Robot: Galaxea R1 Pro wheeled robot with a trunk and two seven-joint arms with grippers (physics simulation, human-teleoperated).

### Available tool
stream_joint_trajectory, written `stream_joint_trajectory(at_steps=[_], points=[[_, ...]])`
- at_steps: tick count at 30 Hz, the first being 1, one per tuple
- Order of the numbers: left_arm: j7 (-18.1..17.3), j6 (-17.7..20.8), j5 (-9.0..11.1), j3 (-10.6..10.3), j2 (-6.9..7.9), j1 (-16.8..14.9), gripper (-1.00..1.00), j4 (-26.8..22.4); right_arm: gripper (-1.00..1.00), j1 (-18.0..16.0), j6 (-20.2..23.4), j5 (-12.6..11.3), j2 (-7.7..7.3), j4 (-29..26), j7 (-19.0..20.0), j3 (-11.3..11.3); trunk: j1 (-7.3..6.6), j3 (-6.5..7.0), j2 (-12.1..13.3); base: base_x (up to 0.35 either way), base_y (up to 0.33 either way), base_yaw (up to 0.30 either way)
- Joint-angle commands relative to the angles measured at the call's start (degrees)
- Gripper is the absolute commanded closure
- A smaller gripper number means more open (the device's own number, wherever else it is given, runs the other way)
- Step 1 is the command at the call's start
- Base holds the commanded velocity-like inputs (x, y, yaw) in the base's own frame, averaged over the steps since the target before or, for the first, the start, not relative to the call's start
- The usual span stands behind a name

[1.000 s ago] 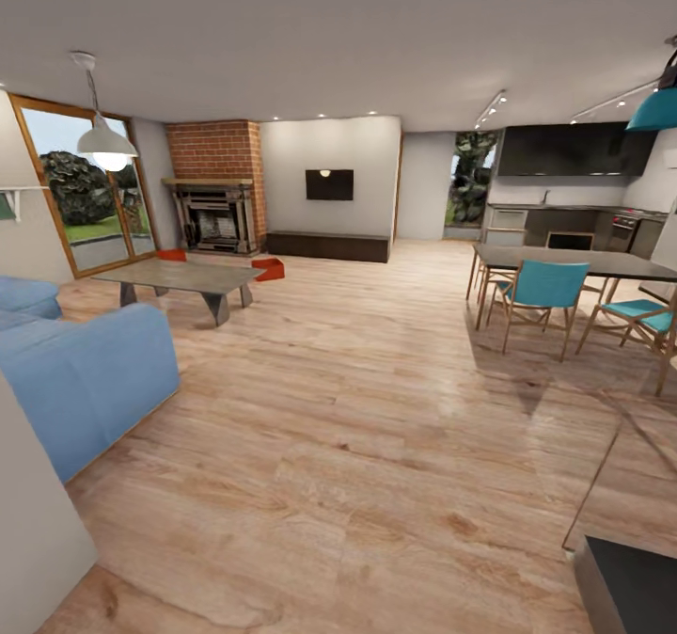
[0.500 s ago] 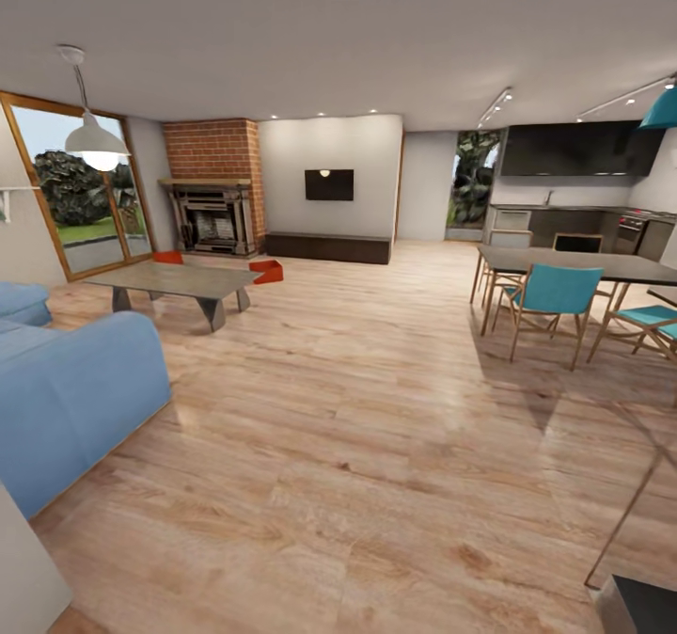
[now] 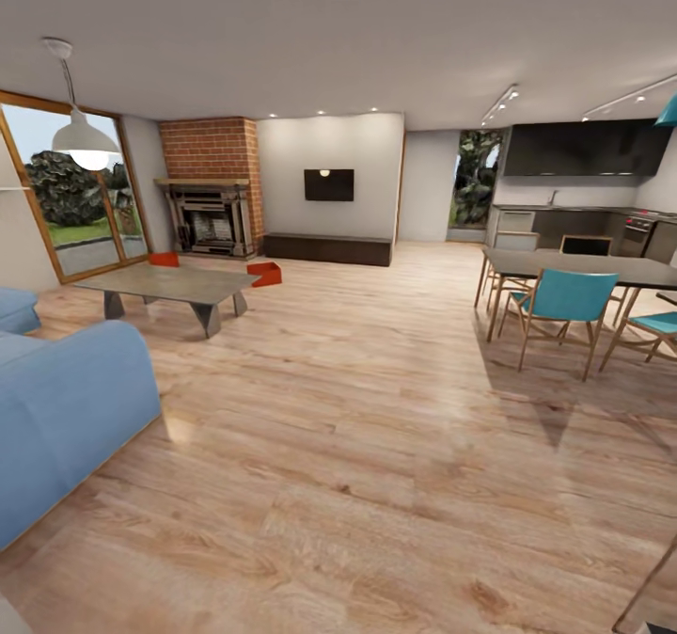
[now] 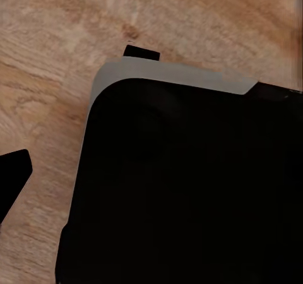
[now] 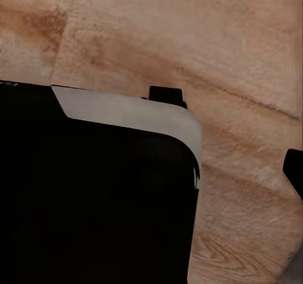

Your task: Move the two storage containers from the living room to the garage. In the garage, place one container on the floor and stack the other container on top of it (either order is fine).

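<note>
**Living room ahead, two bins on the far floor**

Light wood planks (image 3: 357,399) run across the whole living room in the head view. At the left edge a blue sofa (image 3: 66,408) fills the near corner, with a glazed door (image 3: 70,197) behind it and a white pendant lamp (image 3: 80,135) hanging above. Beyond the sofa stands a low grey coffee table (image 3: 165,286).

The two storage containers sit on the wood floor on the far side of that table, in front of the red brick fireplace (image 3: 212,187): the left container (image 3: 164,260) is partly hidden behind the tabletop, and the right container (image 3: 265,273) lies just beside the table's far right corner (its open top faces up). The two are apart from each other.

Further right, a black wall TV (image 3: 329,184) hangs over a long low dark cabinet (image 3: 327,247). Past a doorway with greenery, a dark kitchen (image 3: 574,192) lines the back wall, and a dark dining table (image 3: 583,267) stands at the right with teal chairs (image 3: 564,309) drawn up to it.

Both wrist views look down at the plank floor past a large black body with a pale grey rim (image 4: 177,76) (image 5: 126,110). Small dark tips show at the edges there, but I cannot tell whether the fingers of either arm are wide or narrow.
</note>
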Motion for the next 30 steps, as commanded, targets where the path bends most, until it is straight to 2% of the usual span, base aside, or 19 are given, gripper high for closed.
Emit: stream_joint_trajectory(at_steps=[1,30], points=[[0.03,-0.11,0.1,0.3,0.0,-0.01,-1.0,-0.04,-1.0,-0.07,-0.34,-0.59,0.05,0.17,0.11,0.45,0.03,-0.05,-0.02,0.323,0.0,0.0],[0.03,-0.02,0.1,0.3,0.02,-0.01,-1.0,0.03,-1.0,-0.04,-0.34,-0.58,0.02,0.17,0.13,0.47,0.03,-0.05,-0.02,0.323,0.0,0.0]])
